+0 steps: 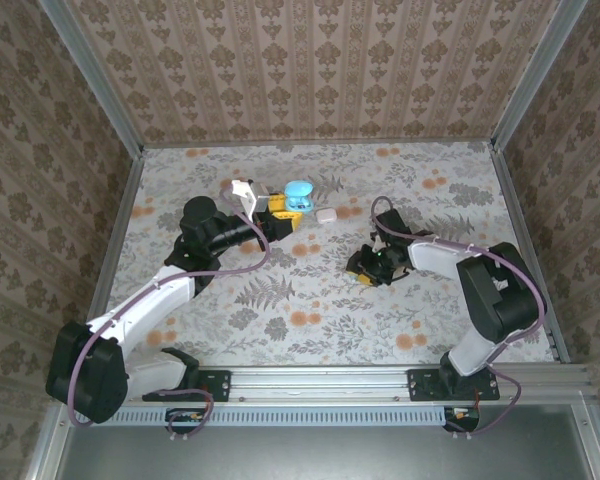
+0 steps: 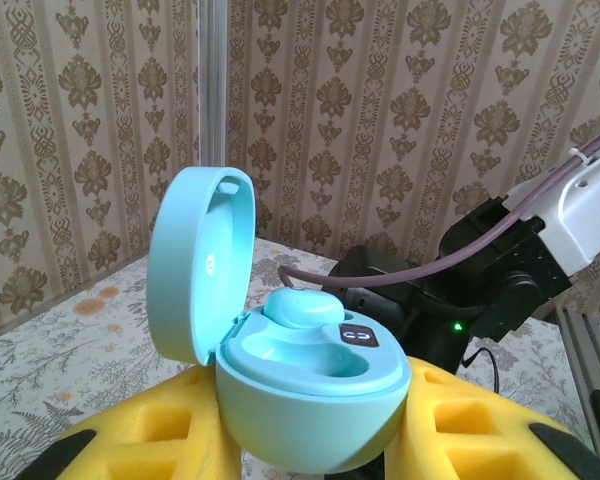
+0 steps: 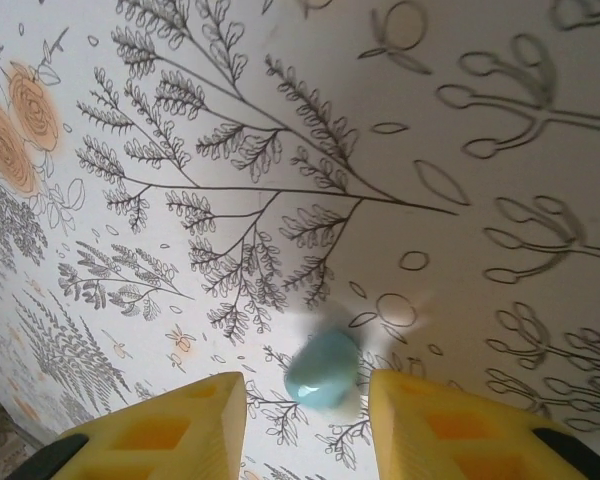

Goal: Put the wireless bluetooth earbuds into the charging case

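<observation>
The right arm (image 1: 480,290) rises from its base at the near edge, folds at the elbow and reaches left toward the middle of the table (image 1: 310,320). Its wrist is bent so that the right gripper (image 3: 307,400) points down at the floral cover. Its yellow fingers (image 3: 180,425) are spread, one on each side of the loose earbud (image 3: 323,368). This pale teal piece lies on the cover and looks blurred. A gap shows on its left side; on its right side I cannot tell whether the finger touches it.

Farther back, the left arm (image 1: 145,300) slants from the near left corner toward the centre. The left gripper (image 1: 283,205) is held roughly level and pinches the charging case (image 2: 310,400) by its rounded base. The pale teal case sits upright with its lid (image 2: 195,260) swung open to the left. The seated earbud (image 2: 305,305) fills one socket, and the other socket is bare. A small dark plate (image 2: 357,336) carries a marking too small to read.

Just beyond the held case, a whitish pebble-shaped case (image 1: 327,214) rests on the table.
</observation>
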{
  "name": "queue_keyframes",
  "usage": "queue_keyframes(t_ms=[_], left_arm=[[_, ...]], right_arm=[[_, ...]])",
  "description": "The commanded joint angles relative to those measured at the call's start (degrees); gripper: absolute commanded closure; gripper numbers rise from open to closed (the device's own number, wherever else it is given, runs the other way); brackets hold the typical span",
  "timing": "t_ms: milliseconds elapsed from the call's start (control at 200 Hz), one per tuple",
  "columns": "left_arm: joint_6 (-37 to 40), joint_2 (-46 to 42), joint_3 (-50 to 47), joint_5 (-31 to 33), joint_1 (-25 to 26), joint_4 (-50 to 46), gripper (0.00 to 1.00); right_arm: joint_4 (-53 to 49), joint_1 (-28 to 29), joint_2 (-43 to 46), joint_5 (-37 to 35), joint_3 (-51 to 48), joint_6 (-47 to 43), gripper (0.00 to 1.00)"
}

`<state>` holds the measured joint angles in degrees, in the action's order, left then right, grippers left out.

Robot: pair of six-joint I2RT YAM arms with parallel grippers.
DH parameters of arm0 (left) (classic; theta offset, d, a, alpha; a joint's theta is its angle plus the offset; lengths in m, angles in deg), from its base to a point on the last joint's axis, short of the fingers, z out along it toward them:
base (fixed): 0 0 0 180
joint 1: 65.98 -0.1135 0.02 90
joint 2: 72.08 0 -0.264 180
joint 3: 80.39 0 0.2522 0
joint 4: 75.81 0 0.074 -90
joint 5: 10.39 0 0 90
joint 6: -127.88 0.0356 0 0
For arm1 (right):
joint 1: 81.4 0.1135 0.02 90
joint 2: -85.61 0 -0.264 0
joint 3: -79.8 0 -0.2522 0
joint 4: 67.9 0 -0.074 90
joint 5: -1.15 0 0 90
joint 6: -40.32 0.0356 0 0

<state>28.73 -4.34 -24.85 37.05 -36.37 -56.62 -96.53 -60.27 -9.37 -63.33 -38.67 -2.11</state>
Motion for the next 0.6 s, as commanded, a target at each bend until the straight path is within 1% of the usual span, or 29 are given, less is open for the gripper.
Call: queue_keyframes(t_ms=[0,120,245,460,595], left_arm=[[1.44,-1.1,1.31,0.34,0.23,0.38,0.73],[1.77,-1.46,1.14,0.52,0.19,0.04,0.73],[1.88,-1.82,0.92,0.85,0.11,-0.17,0.73],[1.97,-2.0,0.78,0.99,0.06,-0.18,0.73],[2.12,-2.42,0.42,0.99,-0.23,-0.22,0.73]], right_arm=[[-0.26,0.78,-1.41,1.4,2.3,-1.07,0.61],[-2.37,1.33,-2.1,-0.21,3.65,-1.67,0.61],[-9.0,2.28,-2.47,-5.57,7.13,-3.48,0.61],[-17.12,4.89,-4.9,-11.62,12.22,-4.33,0.61],[-20.37,6.61,-6.54,-14.51,14.9,-4.51,0.63]])
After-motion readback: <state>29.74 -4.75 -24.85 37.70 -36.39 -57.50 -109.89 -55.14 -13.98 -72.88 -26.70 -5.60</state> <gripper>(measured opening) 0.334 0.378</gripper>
